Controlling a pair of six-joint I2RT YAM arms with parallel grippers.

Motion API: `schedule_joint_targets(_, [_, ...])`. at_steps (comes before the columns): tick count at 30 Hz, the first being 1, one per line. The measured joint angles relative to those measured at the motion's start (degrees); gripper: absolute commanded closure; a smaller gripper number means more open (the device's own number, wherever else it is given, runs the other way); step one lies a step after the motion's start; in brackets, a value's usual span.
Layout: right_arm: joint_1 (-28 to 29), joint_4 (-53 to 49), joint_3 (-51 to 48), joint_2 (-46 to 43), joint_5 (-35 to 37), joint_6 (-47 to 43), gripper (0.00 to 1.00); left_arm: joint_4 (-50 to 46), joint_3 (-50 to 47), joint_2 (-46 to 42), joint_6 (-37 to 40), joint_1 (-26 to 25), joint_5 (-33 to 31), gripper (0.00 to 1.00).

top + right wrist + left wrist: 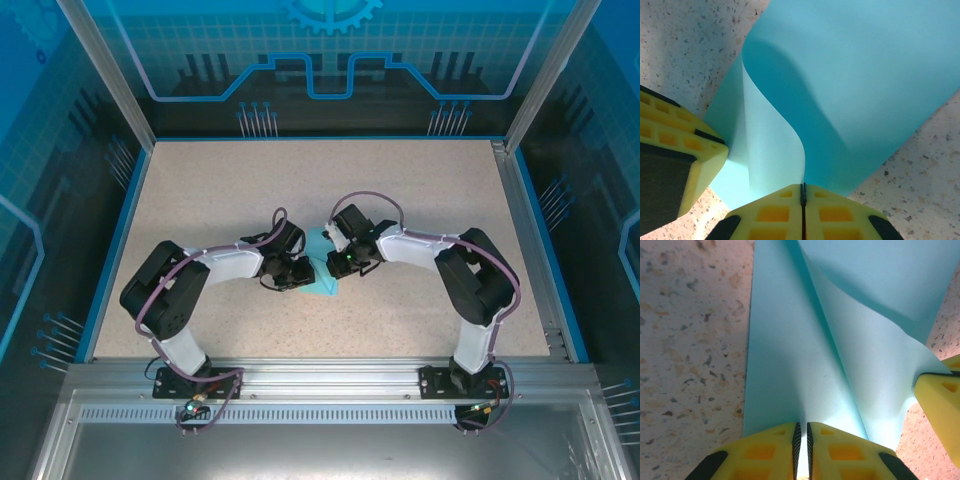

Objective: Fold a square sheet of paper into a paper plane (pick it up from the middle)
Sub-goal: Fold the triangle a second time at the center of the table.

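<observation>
The square sheet of paper (322, 262), light blue, lies mid-table between my two grippers, partly lifted and bent. In the left wrist view the sheet (790, 340) runs away from me with a raised crease, and my left gripper (802, 424) is part open at its near edge. In the right wrist view a flap of the sheet (770, 145) curls upward, and my right gripper (802, 186) is shut on that flap's edge. Each wrist view also catches the other gripper's yellow fingers (940, 410) (675, 165) close by. From above, the left gripper (293, 275) and right gripper (340, 262) nearly touch. The paper plane is not yet folded.
The speckled tabletop (250, 190) has a blue rim (110, 250) and see-through walls on three sides. An aluminium rail (320, 385) with both arm bases runs along the near edge.
</observation>
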Motion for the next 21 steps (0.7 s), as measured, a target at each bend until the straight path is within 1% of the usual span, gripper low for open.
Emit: schedule_joint_targets(21, [-0.79,-3.23,4.02,3.58,1.01,-3.15,0.92,0.00,0.00,0.00,0.00,0.00,-0.02,0.83])
